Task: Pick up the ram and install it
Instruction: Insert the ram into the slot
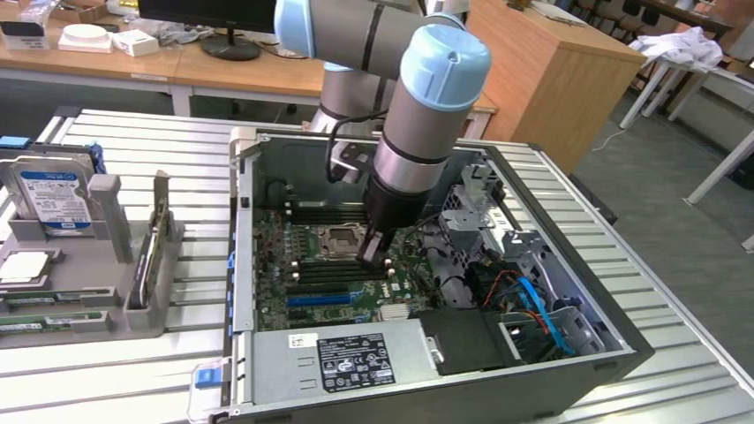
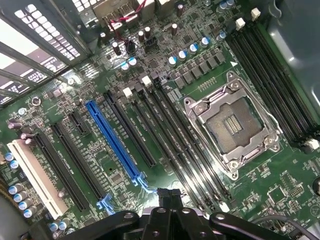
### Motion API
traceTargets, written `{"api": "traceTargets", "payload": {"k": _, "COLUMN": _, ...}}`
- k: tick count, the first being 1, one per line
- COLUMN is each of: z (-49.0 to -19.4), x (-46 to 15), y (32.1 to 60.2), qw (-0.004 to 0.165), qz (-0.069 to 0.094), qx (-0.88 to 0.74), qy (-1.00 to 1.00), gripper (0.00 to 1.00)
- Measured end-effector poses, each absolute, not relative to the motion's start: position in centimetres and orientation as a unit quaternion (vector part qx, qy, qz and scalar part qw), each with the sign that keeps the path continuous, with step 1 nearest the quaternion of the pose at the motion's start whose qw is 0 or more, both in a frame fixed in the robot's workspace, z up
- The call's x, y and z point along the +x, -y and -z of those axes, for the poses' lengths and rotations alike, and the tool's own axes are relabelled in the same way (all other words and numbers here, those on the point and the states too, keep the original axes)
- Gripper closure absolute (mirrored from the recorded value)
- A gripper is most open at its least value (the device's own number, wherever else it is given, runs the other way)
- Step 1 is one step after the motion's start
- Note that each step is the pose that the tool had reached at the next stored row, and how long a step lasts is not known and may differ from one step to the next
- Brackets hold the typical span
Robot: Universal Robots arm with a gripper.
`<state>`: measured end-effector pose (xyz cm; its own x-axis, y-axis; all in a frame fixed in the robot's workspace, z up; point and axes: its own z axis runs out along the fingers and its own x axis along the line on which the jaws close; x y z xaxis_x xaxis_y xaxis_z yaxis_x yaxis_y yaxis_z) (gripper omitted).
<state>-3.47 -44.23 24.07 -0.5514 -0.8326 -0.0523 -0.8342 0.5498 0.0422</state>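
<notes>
A single robot arm [image 1: 418,132], grey with pale blue joint caps, reaches down into an open computer case [image 1: 613,346] that lies on its side on a slatted metal bench [image 1: 154,146]. Inside the case a green motherboard [image 1: 277,265] faces up.

The tool [image 1: 374,254] hangs low over the board, just beside the empty processor socket [image 1: 343,237] and right above a bank of long black memory slots [image 1: 342,267]. In the wrist view the tool [image 2: 168,197] shows as a dark body at the picture's edge, over the same memory slots [image 2: 185,150], which run between the silver-framed processor socket [image 2: 235,125] and a long blue expansion slot [image 2: 112,140]. A white expansion slot [image 2: 35,177] lies further off on the far side of the blue one. The tool is fully shut, and it has hold of nothing.

On the exterior view's left, well apart from the case, a grey rack [image 1: 112,296] stands on the bench. A hard drive [image 1: 53,199] with a blue and white label stands upright in it. At the rack's near end lie flat green strips that look like the ram [image 1: 33,323], though they are hard to make out.

A power supply [image 1: 353,358] with a white label fills the case's near corner.
</notes>
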Motion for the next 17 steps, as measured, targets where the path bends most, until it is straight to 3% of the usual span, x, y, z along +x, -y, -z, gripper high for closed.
{"api": "traceTargets", "payload": {"k": 17, "z": -23.90, "x": -2.50, "y": 44.23, "qw": 0.011, "qz": -0.033, "qx": -0.560, "qy": -0.828, "gripper": 0.90}}
